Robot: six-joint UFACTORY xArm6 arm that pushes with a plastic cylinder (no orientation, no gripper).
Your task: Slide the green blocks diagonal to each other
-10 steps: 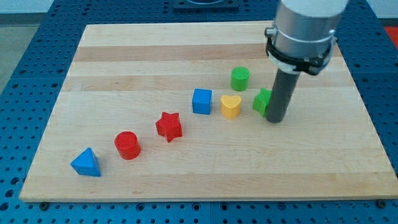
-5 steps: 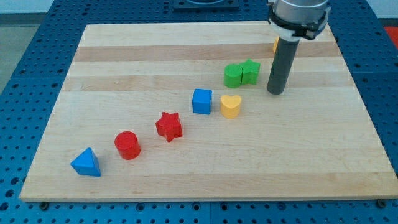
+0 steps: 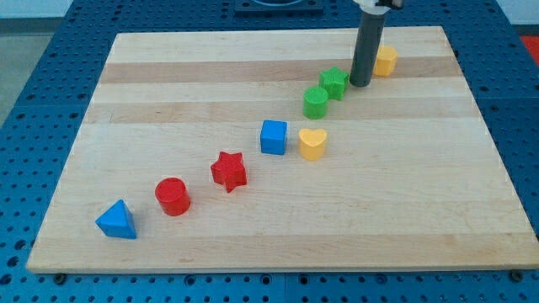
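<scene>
The green star-shaped block (image 3: 334, 82) lies up and to the right of the green cylinder block (image 3: 316, 103) on the wooden table (image 3: 168, 93), touching, so they look diagonal, while my tip (image 3: 360, 84), a plain rod with nothing to open, stands just beside the star.

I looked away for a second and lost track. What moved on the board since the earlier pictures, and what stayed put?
My tip travelled toward the view's top, pushing the green star up past the green cylinder; the star now sits diagonally up and right of it. The cylinder shifted slightly left. A yellow block is now uncovered beside the rod. The other blocks did not move.
</scene>
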